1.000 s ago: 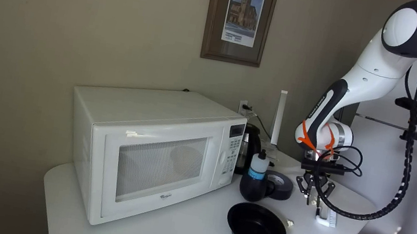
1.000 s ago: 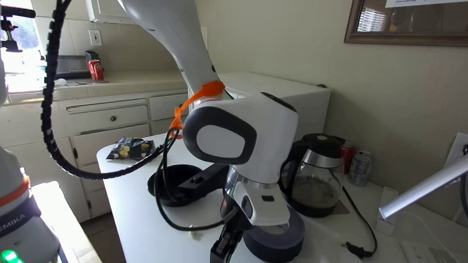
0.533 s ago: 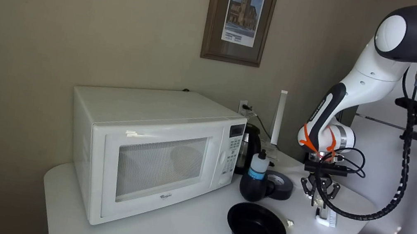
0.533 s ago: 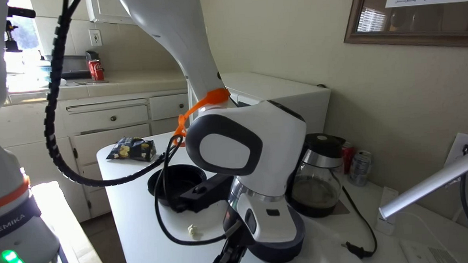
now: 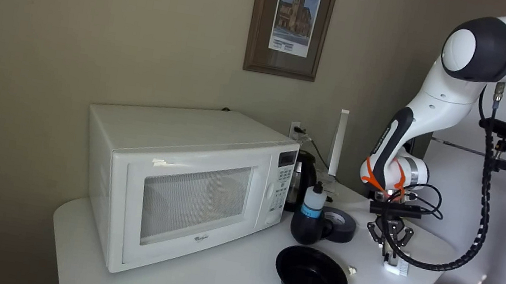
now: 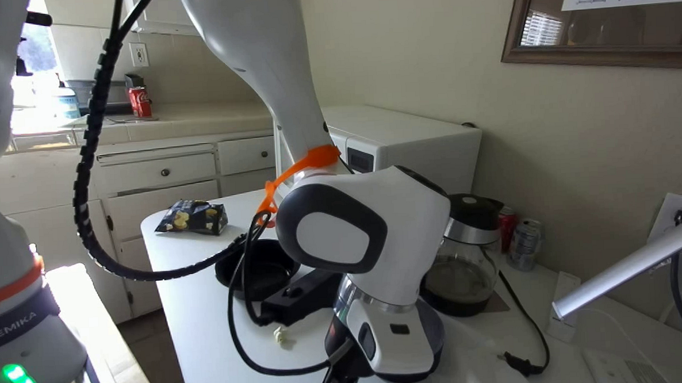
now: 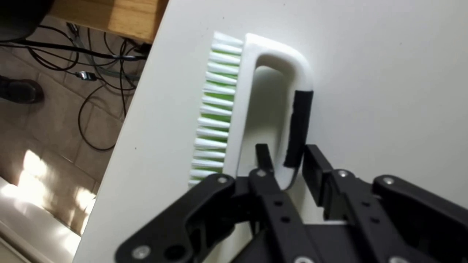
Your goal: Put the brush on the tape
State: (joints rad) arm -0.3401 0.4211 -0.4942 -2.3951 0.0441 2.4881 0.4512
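Note:
The brush [image 7: 243,91], white with white-tipped green bristles and a black grip on its loop handle, lies on the white table near its edge. It also shows in an exterior view [image 5: 395,269]. My gripper [image 7: 287,149] is part open at one end of the handle. One finger is over the loop's opening, the other just outside the black grip, with a gap left between finger and handle. In an exterior view the gripper [image 5: 390,254] points down at the brush. The tape [image 5: 345,228], a dark thick roll, lies flat. It is mostly hidden behind the arm in an exterior view [image 6: 434,324].
A black bowl [image 5: 311,279] stands on the table. A dark mug [image 5: 306,231] with a bottle [image 5: 314,201] stands close beside the tape. A microwave [image 5: 195,188] and a coffee pot [image 6: 459,284] are behind. A small pale crumb [image 5: 352,270] lies near the bowl.
My gripper has shifted only a little at the brush. The brush, tape and bowl have not moved.

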